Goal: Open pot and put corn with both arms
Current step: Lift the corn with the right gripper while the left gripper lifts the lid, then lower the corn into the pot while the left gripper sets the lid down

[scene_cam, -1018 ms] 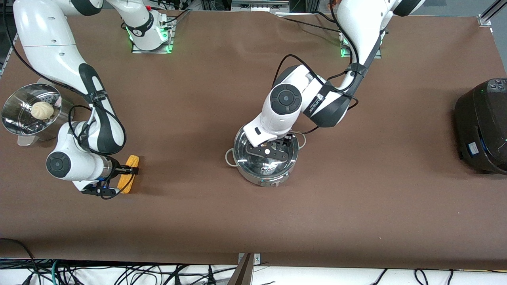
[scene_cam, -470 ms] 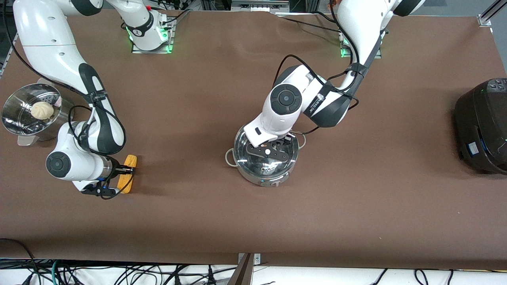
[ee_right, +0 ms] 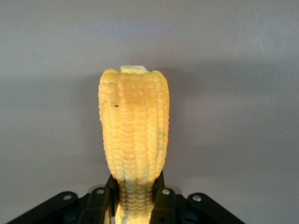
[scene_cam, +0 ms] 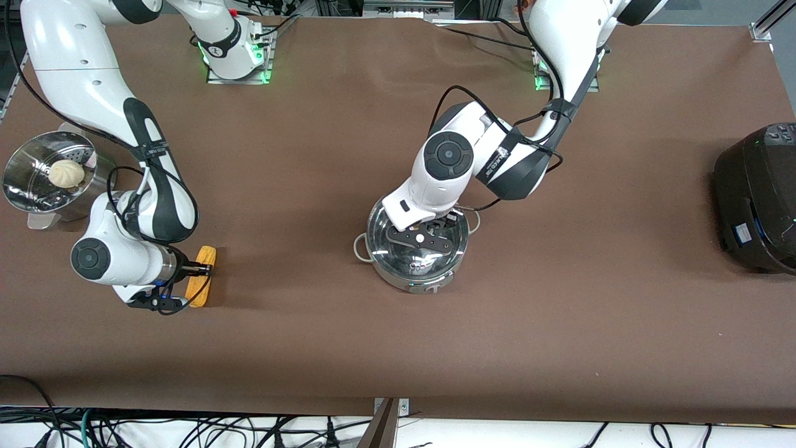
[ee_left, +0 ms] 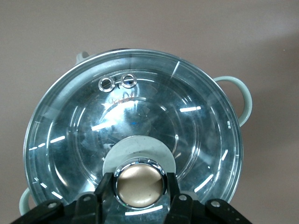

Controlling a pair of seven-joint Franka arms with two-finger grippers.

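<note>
Shiny round steel pot (scene_cam: 415, 252) sits mid-table, its clear glass lid (ee_left: 135, 135) on. Left gripper (ee_left: 138, 186) is clamped on the lid's round metal knob (ee_left: 139, 185), ready to uncover. Right gripper (ee_right: 135, 198) pinches the yellow corn cob (ee_right: 134, 135) low on the table toward the right arm's end, ready for carrying.

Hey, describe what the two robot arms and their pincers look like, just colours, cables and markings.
Both arms are glossy white with rounded shells and black joint sections; each wrist shows a round black cap. Loose black cables loop along each arm, and a black band with small white lettering wraps the forearm. The bases glow green. The left pincer and the right pincer are black, with small silver screws on their bodies.
</note>
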